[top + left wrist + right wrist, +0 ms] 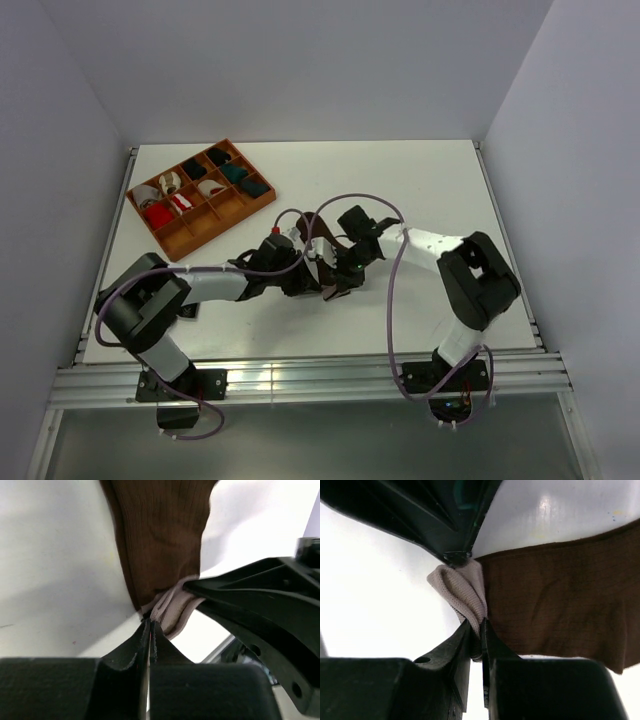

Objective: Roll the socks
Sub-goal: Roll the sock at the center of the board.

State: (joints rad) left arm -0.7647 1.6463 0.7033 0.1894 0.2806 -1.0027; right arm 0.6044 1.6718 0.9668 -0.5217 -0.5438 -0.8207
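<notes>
Left gripper (149,626) is pinched completely together, jaws touching, with just the edge of the pale cuff (176,611) caught at the tips. Right gripper (481,630) is the same deal, squeezed tight on the bunched cuff from the other side. So both are biting the same end of the socks (555,600), and the two sets of tips are almost touching each other. In the left wrist view the right one's black finger comes in from the right, up against the cuff.

The brown body runs away from the pinch and spreads out over the white table (400,180). Its long edges are straight-ish, with one soft crease in the middle.

From the top camera the arms meet around the middle of the table, a bit toward the near side. The socks are mostly hidden under them, with only a brown strip poking out behind. Loads of open table behind and to the right. The orange tray (190,235) with sock bundles (158,213) sits at the back left, well apart from the grippers. Purple cables (390,300) loop over both arms
</notes>
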